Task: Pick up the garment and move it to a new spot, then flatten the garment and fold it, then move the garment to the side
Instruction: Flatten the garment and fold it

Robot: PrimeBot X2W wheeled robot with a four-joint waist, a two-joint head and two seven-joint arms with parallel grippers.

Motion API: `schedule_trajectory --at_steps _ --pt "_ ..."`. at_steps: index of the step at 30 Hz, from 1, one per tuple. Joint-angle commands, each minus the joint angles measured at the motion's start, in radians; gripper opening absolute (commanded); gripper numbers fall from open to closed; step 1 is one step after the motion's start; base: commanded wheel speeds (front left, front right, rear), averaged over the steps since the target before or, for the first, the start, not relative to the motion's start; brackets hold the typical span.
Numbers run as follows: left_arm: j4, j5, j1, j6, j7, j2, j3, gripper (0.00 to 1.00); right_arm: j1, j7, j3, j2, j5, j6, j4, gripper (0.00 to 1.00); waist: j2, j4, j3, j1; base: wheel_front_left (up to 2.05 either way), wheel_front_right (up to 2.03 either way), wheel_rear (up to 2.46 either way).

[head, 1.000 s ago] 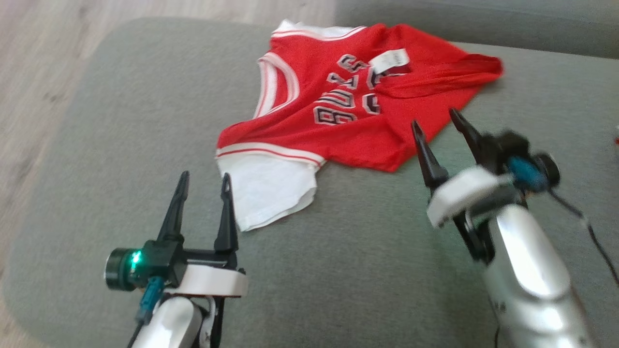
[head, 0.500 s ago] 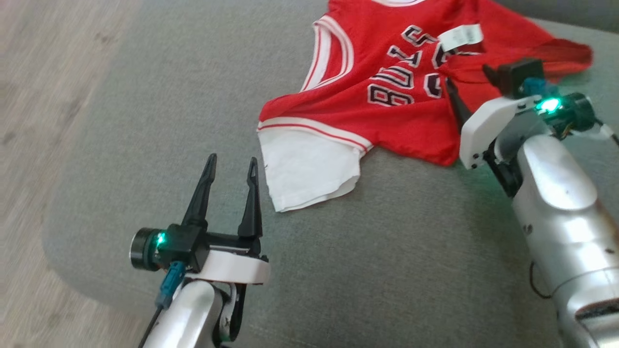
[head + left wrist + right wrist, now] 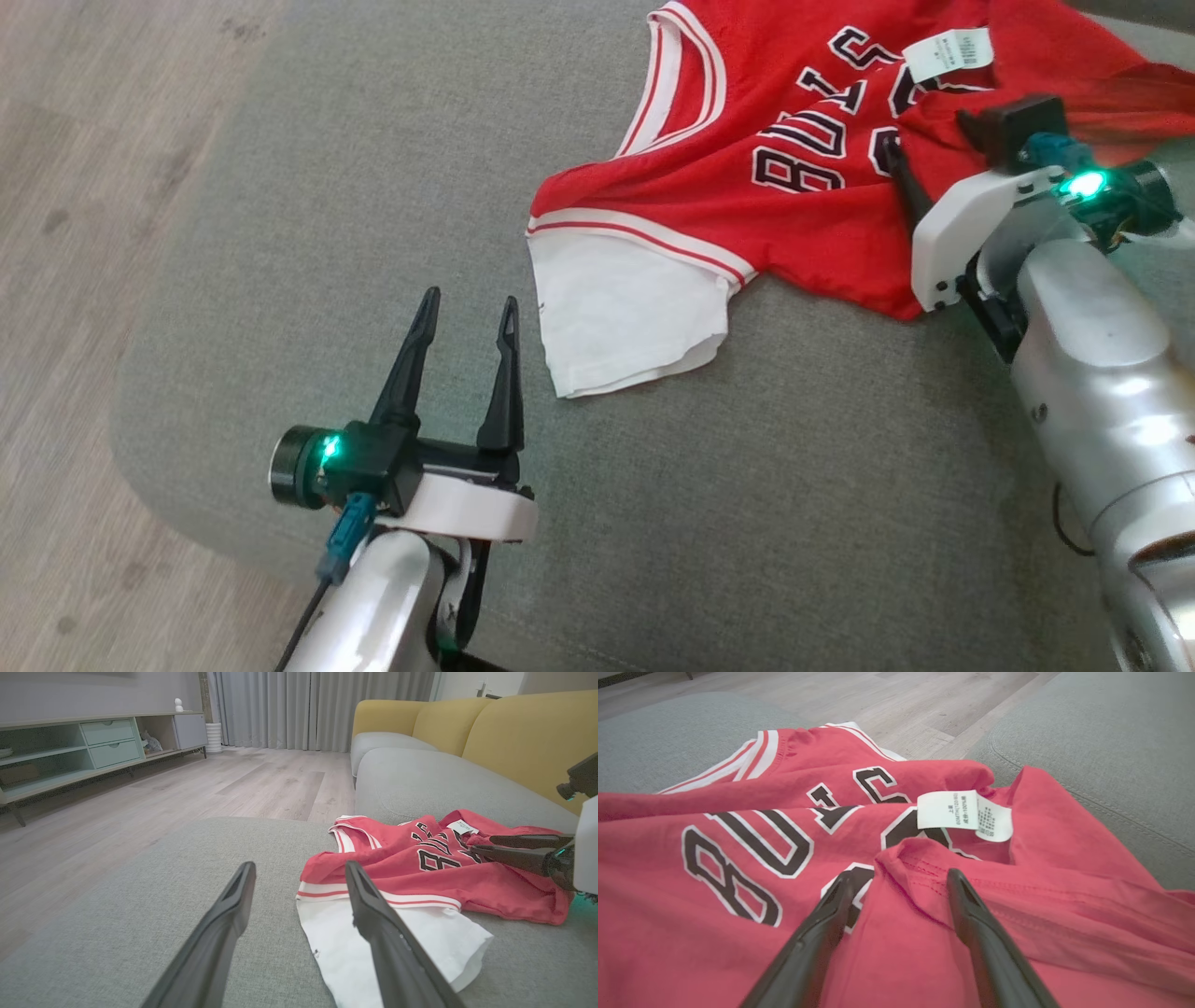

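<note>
The right gripper (image 3: pixel 900 876) has come forward from beside the hem onto the red garment (image 3: pixel 794 215), which lies crumpled on the far part of the grey sofa cushion (image 3: pixel 794 485), so the first pick-up seems near but not yet done. Its fingers stand apart on both sides of a raised fold just below the white label (image 3: pixel 964 814), holding nothing. The left gripper (image 3: pixel 470 301) hovers just beside the white sleeve (image 3: pixel 625 327), its fingers also apart and empty.

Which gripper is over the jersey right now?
The right gripper, fingers open over the red jersey; the left gripper hovers beside its white panel, over grey cushion.
</note>
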Motion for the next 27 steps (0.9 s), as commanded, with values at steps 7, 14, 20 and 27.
schedule_trajectory --at_steps 7,14,20,27 --pt "-0.011 0.025 -0.031 -0.017 -0.009 -0.005 0.045 1.00 -0.069 -0.041 0.045 -0.004 0.033 -0.001 0.043 1.00 0.0000 0.021 0.013 0.0000 0.00 0.00 0.00" --pt "-0.004 0.036 -0.025 -0.020 -0.009 -0.009 0.060 1.00 -0.085 -0.063 0.080 -0.001 0.071 -0.001 0.092 0.00 0.0000 0.017 0.007 0.0000 0.00 0.00 0.00" --pt "0.014 0.046 0.000 -0.026 -0.009 -0.005 0.087 1.00 -0.044 -0.123 0.101 0.035 0.128 -0.001 0.112 0.00 0.0000 -0.047 -0.070 0.0000 0.00 0.00 0.00" --pt "0.025 0.051 0.031 -0.027 -0.009 0.013 0.116 1.00 0.031 -0.184 0.092 0.053 0.187 -0.001 0.085 0.00 0.0000 -0.149 -0.158 0.0000 0.00 0.00 0.00"
